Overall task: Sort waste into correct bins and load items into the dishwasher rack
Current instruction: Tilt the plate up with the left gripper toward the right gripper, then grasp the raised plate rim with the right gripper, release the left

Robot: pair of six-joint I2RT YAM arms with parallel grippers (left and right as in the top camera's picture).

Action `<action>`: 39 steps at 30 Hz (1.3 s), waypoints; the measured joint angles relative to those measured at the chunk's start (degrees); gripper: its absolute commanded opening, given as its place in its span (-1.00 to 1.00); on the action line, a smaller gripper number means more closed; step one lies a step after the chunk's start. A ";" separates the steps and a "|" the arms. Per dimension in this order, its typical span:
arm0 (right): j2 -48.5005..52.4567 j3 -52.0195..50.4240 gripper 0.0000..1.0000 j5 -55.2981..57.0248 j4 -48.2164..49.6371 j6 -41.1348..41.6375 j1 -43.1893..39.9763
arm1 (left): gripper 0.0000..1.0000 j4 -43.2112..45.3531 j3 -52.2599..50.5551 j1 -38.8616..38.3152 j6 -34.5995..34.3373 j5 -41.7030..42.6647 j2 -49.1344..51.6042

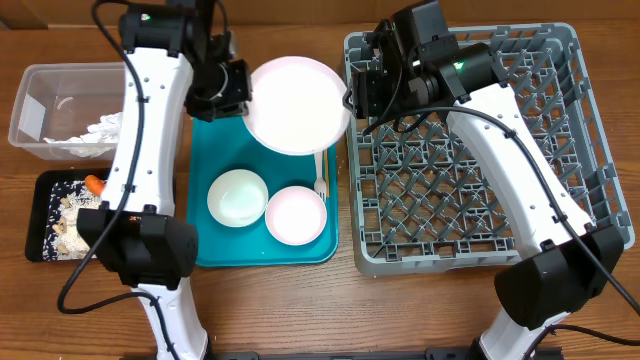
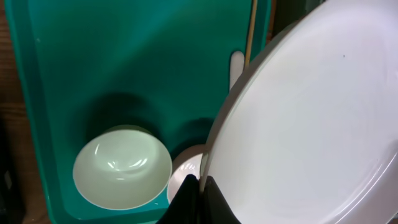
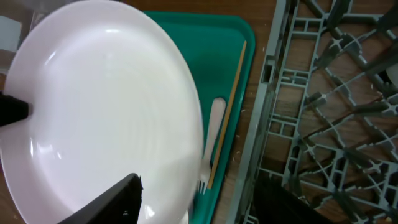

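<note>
While the left gripper [image 2: 202,190] clenches its rim, plate [image 1: 298,105]: hangs over far end of teal tray [image 1: 215,140].
Right gripper [image 3: 199,199]: released, fingers spread astride plate's edge at tray's right side.
Fork [image 3: 211,134]: on tray, upper part hidden under plate from overhead.

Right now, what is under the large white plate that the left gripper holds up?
Under the plate lies the teal tray. A white fork and a wooden chopstick show at the plate's right edge. The tray surface directly beneath is covered.
</note>
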 measured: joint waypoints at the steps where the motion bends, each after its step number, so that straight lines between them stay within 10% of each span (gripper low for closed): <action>1: 0.00 -0.17 0.22 0.07 0.55 0.00 0.00 | -0.92 0.02 0.00 -0.48 0.31 0.13 0.00; 15: 0.02 -5.29 -0.38 0.35 4.52 0.31 0.00 | -0.92 -0.26 0.00 -1.53 0.76 0.66 0.00; 39: 0.02 -5.31 -0.39 0.35 4.31 0.35 0.00 | -0.92 -0.20 0.00 -1.53 0.76 0.94 0.00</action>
